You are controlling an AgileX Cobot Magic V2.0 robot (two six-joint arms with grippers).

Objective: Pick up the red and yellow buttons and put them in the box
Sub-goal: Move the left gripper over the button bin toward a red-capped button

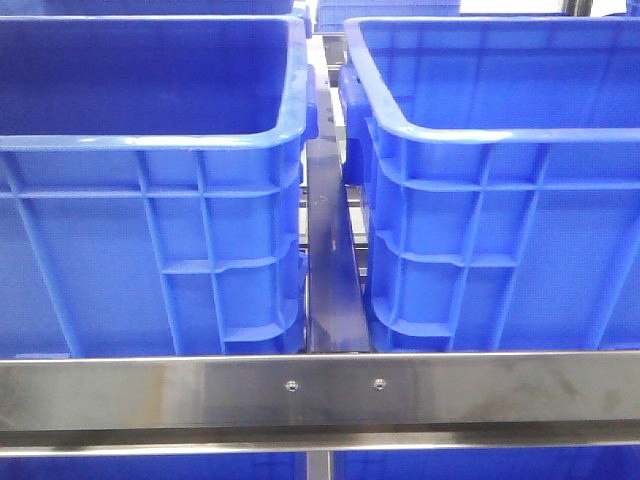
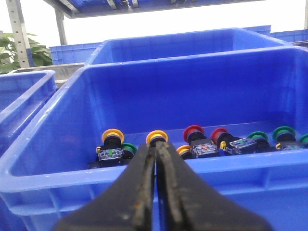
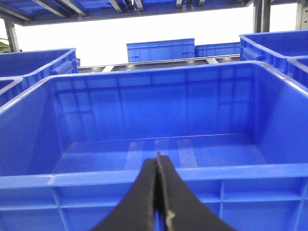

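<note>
In the left wrist view a blue box [image 2: 57, 173] holds several push buttons: a yellow button [image 2: 112, 135], a second yellow button [image 2: 157, 137], a red button [image 2: 193, 131], a second red button [image 2: 219, 134] and green buttons [image 2: 283, 132]. My left gripper [image 2: 156, 147] is shut and empty, outside the box's near rim. In the right wrist view my right gripper [image 3: 157, 158] is shut and empty, in front of an empty blue box [image 3: 96, 178]. No gripper shows in the front view.
The front view shows two large blue crates side by side, the left crate [image 1: 150, 150] and the right crate [image 1: 480, 140], with a metal rail [image 1: 320, 390] across the front. More blue crates [image 3: 161, 50] stand behind. A plant [image 2: 29, 50] is at the side.
</note>
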